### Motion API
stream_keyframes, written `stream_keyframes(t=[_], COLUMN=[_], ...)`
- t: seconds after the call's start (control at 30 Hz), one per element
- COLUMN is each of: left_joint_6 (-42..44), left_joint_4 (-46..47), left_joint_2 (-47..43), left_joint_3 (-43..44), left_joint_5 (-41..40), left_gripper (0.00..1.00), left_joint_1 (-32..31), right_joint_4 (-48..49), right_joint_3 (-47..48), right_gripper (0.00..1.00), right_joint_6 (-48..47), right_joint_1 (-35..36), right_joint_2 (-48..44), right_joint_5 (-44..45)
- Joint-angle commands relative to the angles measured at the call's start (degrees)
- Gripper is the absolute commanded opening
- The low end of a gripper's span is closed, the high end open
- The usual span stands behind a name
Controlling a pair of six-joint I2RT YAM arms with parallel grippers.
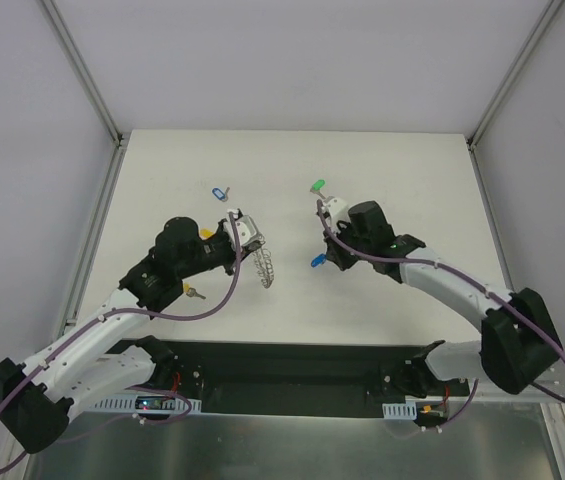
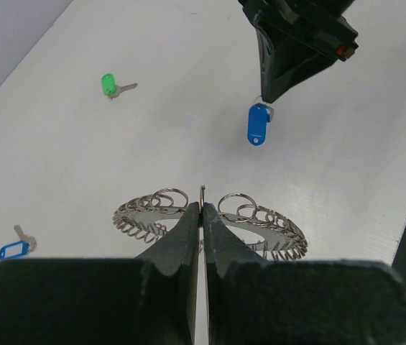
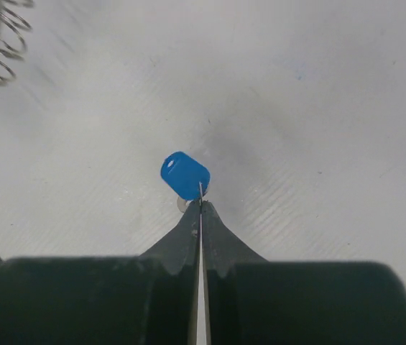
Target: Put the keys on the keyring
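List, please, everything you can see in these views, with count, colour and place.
blue key: one, solid blue head, held in the right tool.
green key: one, green head, lying on the table beyond the right tool.
pale blue key: one, lying on the table beyond the left tool.
yellow keys: two, one lying on each side of the left arm.
keyring: one, silver, edged with wire loops, held in the left tool.
table: one, white.
left tool: one, black, shut on a keyring loop.
right tool: one, black, shut on the blue key.
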Motion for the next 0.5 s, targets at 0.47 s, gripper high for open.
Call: stream_keyframes(t=[0.47], left_joint_6=[5.12], left_joint_4=[-1.49], left_joint_2=[6.42], left_joint_3=[18.56], left_joint_5=[31.24], left_gripper=[0.0], left_joint_1=[0.94], right_joint_4=[-21.66], right_joint_3=[21.41], right_gripper=[0.01], right_joint_6=[-11.14], right_joint_1=[0.31], right_joint_2=[-20.03], right_joint_5=[-20.63])
